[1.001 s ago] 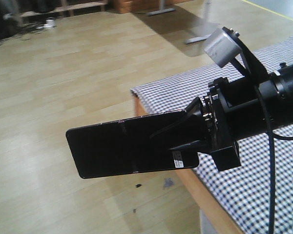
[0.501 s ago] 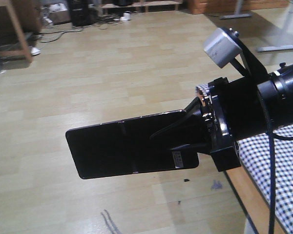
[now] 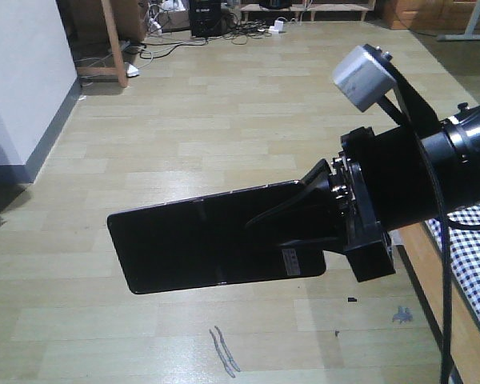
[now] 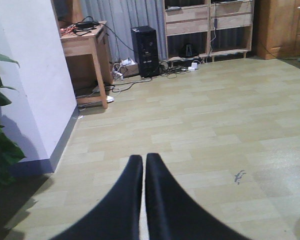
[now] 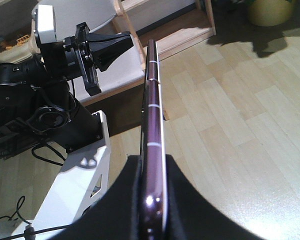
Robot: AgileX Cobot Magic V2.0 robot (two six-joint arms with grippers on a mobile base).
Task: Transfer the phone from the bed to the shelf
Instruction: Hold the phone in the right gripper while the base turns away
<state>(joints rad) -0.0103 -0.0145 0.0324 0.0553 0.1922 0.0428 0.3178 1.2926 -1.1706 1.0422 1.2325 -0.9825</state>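
Front view is panning. Over the last second the bed point(image 3: 478, 248) is sliding out of frame: first filling the right half, now only a sliver of check cloth at the right edge. Bare floor point(image 3: 224, 120), a white wall point(image 3: 24, 80) and cables point(image 3: 176, 40) are coming into view on the side away from the bed. Phone and right gripper are keeping the same spot in the frame throughout, so the base is turning, not the arm.

Phone point(image 3: 200, 244): off the bed, in the air, clear of the bed's edge, hanging over the floor. Its long axis is pointing away from the bed, dark face toward the front camera, sticker point(image 3: 292, 260) end in the grip.

Right gripper point(image 5: 151, 160): clamping narrow on the phone's end, fingers point(image 5: 190, 210) on either flat face. The right wrist view is showing the phone edge-on.

Left gripper point(image 4: 144, 160): fingers point(image 4: 120, 200) pressed together, carrying nothing.

Reading: pick-up done, transport under way. Light-wood boards point(image 5: 190, 35) beyond the phone's far end are probably the shelf; cannot confirm. The grip is taking one short end only, so the overhang is long. Worth watching for slip during the turn.
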